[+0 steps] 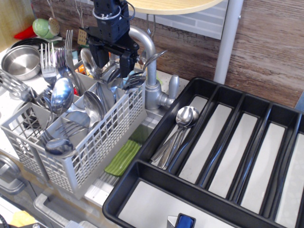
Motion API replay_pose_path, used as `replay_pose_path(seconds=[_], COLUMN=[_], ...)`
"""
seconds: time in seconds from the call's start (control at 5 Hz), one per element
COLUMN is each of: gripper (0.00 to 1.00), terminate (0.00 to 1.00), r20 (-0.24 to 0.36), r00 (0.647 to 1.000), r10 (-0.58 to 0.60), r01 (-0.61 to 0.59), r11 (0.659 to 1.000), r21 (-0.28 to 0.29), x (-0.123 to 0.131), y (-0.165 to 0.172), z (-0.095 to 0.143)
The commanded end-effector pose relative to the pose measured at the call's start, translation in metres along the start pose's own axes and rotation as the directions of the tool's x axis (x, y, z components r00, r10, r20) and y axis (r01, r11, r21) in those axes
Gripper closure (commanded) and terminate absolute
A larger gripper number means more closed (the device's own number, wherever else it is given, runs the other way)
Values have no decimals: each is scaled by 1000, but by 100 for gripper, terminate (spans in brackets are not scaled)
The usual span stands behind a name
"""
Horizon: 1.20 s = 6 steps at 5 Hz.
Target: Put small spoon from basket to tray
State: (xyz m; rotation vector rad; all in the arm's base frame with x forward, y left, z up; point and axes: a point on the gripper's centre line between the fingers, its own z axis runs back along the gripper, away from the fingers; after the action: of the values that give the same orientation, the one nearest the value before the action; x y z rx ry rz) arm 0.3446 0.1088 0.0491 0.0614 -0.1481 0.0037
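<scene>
The light grey lattice basket [102,142] stands at the left, full of upright cutlery. Slim small spoons [124,80] stick up from its back right compartment. My black gripper [115,64] hangs just above that compartment, jaws open, one finger on each side of the spoon bowls, holding nothing. The black tray [156,178] with long pale-floored compartments lies at the right. A few small spoons [183,118] lie in its leftmost long compartment.
Large spoons [61,95] and forks [47,66] fill the other basket compartments. A steel faucet [151,71] stands right behind the basket, close to the gripper. A round steel bowl [20,61] sits at the far left. A green cloth [123,156] lies between basket and tray.
</scene>
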Motion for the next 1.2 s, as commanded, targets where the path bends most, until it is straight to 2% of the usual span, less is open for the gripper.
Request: replay_pose_path(seconds=[0.0,0.2,0.4,0.6,0.8,1.0], gripper=[0,100,100,100,100,100], terminate=[0,0,0,0,0,0], r20=[41,44,32,-17,-79,-106], r00=[999,999,999,1000,997,994], r10=[-6,1,2,2,12,26], r01=[6,-2,-3,0,2,4], r11=[1000,1000,999,996,984,963], r21=[-5,9,43,94,180,270], x=[4,3,3,5,6,2], y=[5,4,0,-5,-9,-19], z=[-4,-4,5,27,64,98])
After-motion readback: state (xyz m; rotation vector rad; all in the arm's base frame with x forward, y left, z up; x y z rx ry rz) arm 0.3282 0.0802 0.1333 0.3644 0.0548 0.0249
